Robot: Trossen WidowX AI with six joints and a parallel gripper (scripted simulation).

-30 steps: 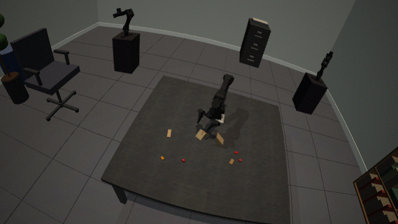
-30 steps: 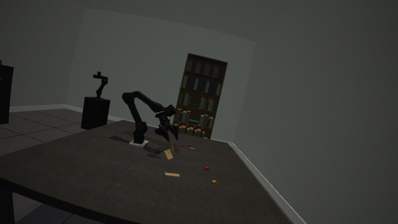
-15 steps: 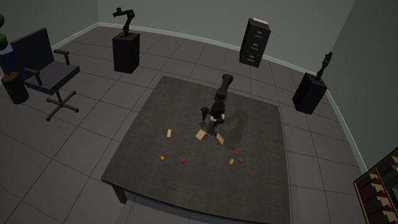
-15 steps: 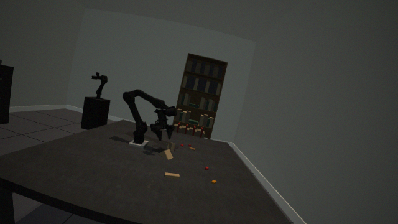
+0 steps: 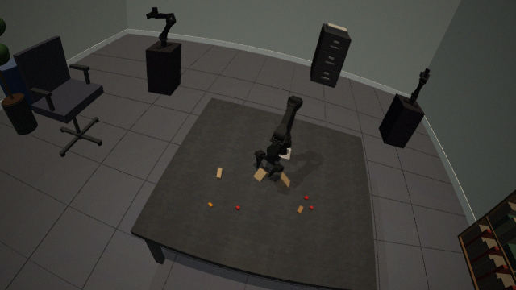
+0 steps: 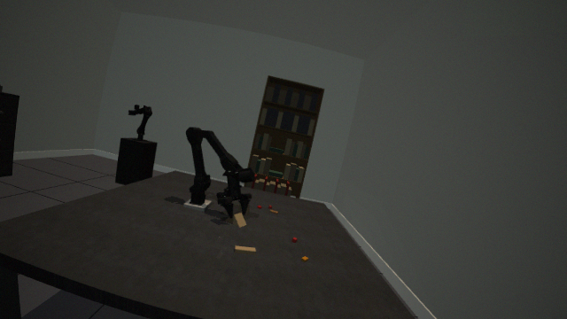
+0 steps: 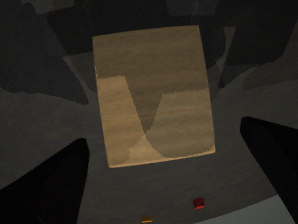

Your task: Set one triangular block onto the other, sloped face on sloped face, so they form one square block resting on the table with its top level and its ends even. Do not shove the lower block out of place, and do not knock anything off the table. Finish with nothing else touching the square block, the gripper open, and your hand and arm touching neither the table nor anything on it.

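Note:
One tan triangular block (image 5: pixel 260 175) (image 6: pixel 240 220) (image 7: pixel 150 105) rests on the table (image 5: pixel 242 242) (image 6: pixel 133 261), just in front of my hand. Its broad face fills the middle of the wrist view, with finger shadows across it. The other triangular block (image 5: pixel 285 180) stands separately to its right in the top view, a steep face showing; in the exterior view it is mostly hidden behind the hand. My gripper (image 5: pixel 264 170) (image 6: pixel 237 214) (image 7: pixel 166 135) is open and empty, pointing down close above the first block, fingertips toward its two sides. Whether a fingertip touches anything cannot be told.
A flat tan plank (image 5: pixel 219 172) (image 6: pixel 245 249) lies left in the top view. An orange piece (image 5: pixel 210 205) (image 6: pixel 305 258) (image 7: pixel 146 220) and a red cube (image 5: pixel 238 208) (image 6: pixel 294 239) (image 7: pixel 199 203) lie toward the front. Two red pieces and a small tan block (image 5: pixel 300 209) (image 6: pixel 274 212) lie front right.

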